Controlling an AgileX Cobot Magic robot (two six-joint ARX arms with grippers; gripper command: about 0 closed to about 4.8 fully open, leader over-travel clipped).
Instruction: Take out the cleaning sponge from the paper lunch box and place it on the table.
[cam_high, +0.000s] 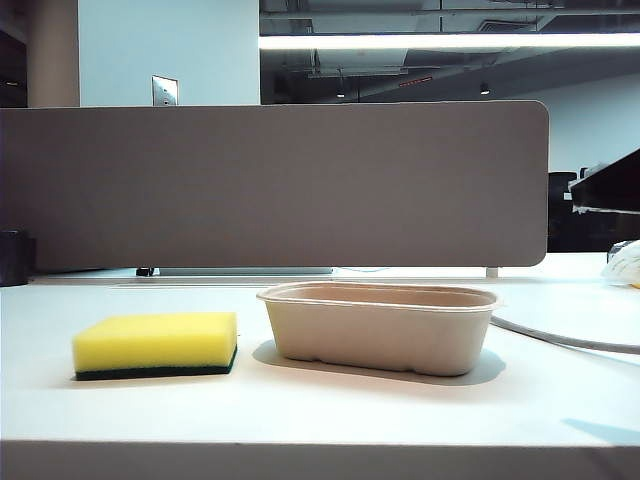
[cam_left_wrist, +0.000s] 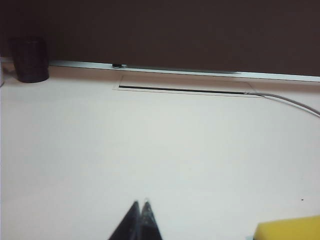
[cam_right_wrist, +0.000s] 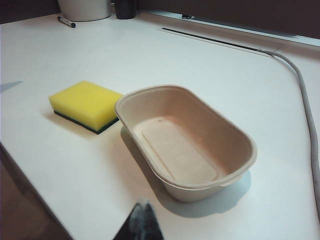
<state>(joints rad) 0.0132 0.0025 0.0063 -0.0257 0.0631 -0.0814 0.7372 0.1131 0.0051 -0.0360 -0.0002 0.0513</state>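
Left gripper: left gripper (cam_left_wrist: 140, 220) shows only in its own wrist view, dark fingertips pressed together into one point, nothing between them; it hangs over bare white table (cam_left_wrist: 150, 150), w/ a yellow corner of the sponge near it at the frame edge.

Sponge: rectangular bright yellow foam cleaning sponge (cam_high: 156, 345) w/ thin dark green scouring layer lies flat on the table, green face down, left of the box and apart from it (small gap visible in the exterior view). It is outside the box.

Sponge handling (judged): light, soft, compressible foam; not fragile, not slippery. Best hold looks like across the short sides, fingers on the yellow flanks above the green layer; a hard squeeze would only deform it.

Box: beige-tan moulded-pulp paper lunch box (cam_high: 379, 327), oblong, rolled rim, no lid, upright near table centre; inside is bare. Thin-walled, prob. light and easy to shove if bumped.

Task status (judged): sponge out and on the table, so looks done.

Right gripper: right gripper (cam_right_wrist: 141, 220), seen in its own wrist view and the exterior view, tips closed to a point, holding nothing, near the box's end on the table-edge side.

Background: grey-brown divider panel (cam_high: 280, 185) along the back edge; grey cable (cam_high: 560, 338) trails right of the box.
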